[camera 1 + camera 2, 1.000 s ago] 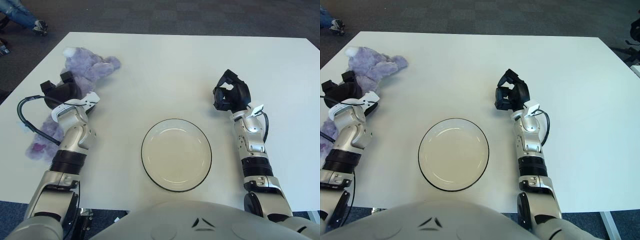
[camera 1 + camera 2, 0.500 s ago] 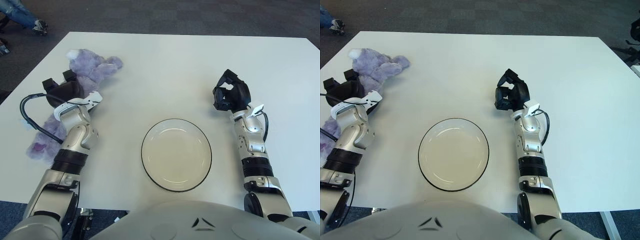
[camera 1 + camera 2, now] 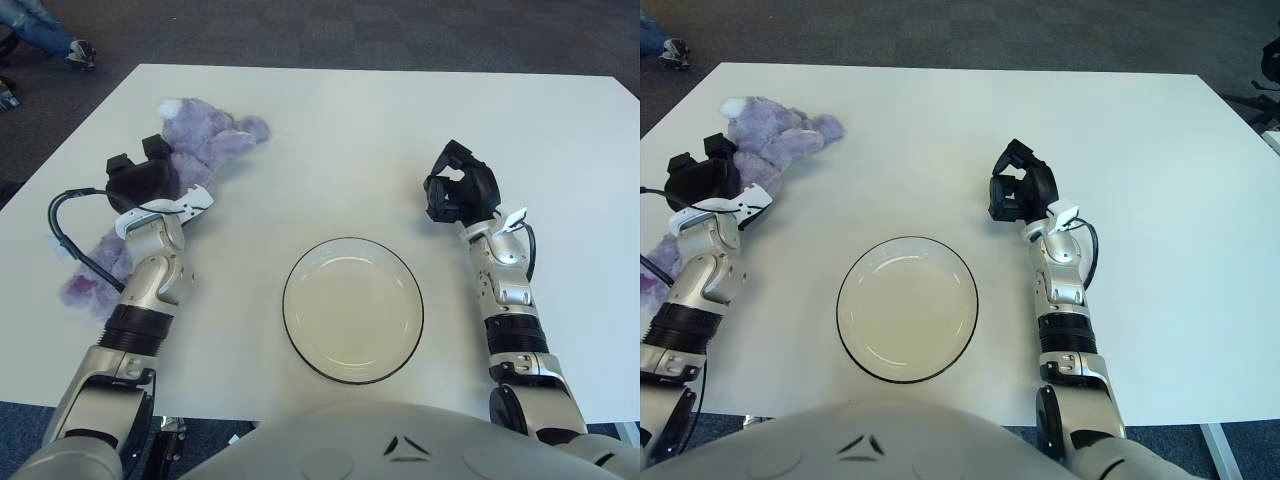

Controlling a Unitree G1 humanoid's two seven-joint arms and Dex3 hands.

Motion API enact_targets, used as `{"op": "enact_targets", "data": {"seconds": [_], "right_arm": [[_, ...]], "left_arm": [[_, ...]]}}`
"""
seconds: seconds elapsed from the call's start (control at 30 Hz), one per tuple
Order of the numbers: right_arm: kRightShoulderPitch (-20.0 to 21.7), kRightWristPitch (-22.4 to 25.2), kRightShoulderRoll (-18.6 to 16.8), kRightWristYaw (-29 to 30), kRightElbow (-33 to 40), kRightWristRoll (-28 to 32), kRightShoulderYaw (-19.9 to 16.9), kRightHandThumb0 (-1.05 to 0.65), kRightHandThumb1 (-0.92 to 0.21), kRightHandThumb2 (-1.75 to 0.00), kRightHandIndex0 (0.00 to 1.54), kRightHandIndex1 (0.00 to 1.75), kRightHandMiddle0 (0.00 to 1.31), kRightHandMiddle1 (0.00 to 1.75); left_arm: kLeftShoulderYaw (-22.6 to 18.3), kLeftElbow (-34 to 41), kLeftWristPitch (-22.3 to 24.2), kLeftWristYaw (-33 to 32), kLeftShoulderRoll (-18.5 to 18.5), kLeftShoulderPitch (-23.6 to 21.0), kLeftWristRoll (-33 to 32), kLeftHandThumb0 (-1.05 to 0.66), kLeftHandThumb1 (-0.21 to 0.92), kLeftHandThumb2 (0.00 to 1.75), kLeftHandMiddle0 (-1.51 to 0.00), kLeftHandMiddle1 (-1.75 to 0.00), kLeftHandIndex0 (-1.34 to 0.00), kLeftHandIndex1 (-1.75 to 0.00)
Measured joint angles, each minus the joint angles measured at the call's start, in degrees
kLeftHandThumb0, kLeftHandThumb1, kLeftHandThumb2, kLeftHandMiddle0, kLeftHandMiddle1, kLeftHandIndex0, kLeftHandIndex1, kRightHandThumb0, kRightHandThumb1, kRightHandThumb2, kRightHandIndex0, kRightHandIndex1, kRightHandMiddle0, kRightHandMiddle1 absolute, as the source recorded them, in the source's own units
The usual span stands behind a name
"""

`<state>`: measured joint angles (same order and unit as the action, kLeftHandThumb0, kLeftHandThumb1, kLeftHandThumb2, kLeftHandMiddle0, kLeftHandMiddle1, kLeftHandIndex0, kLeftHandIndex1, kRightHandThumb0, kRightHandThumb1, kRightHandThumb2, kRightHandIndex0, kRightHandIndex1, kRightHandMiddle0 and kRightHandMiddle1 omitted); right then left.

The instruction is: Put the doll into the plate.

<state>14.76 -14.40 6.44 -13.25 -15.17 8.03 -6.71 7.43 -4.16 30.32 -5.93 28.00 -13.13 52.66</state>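
Note:
The purple plush doll lies on the white table at the far left, head toward the back and legs trailing toward the near left edge. My left hand sits over the doll's middle with its dark fingers closed around the body. The white plate with a dark rim sits empty at the front centre, to the right of that hand. My right hand shows to the right of the plate and further back, fingers curled, holding nothing.
A black cable loops out from my left wrist over the table's left edge. Someone's shoe shows on the dark carpet beyond the far left corner.
My left hand has shifted right, and the doll has slid right with it. The right hand and the plate have stayed put.

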Motion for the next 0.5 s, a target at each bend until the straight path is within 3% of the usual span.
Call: {"op": "enact_targets", "data": {"seconds": [0.27,0.5], "right_arm": [[0.00,2.87,1.01,-1.67,0.32,0.01,0.64,-0.46,-0.38,-1.24,1.23,1.75,0.56,1.75],[0.00,3.48,1.24,-2.95,1.02,0.16,0.74,-0.46,-0.39,-1.23,1.23,1.75,0.55,1.75]], "left_arm": [[-0.55,2.22,-4.13,-0.63,-0.42,0.59,-3.76,0.43,0.42,1.15,-0.55,-1.69,-1.00,-1.75],[-0.48,3.70,-6.21,-1.03,-1.00,1.26,-4.95,0.49,0.26,1.38,-0.65,-1.74,-1.03,-1.75]]}}
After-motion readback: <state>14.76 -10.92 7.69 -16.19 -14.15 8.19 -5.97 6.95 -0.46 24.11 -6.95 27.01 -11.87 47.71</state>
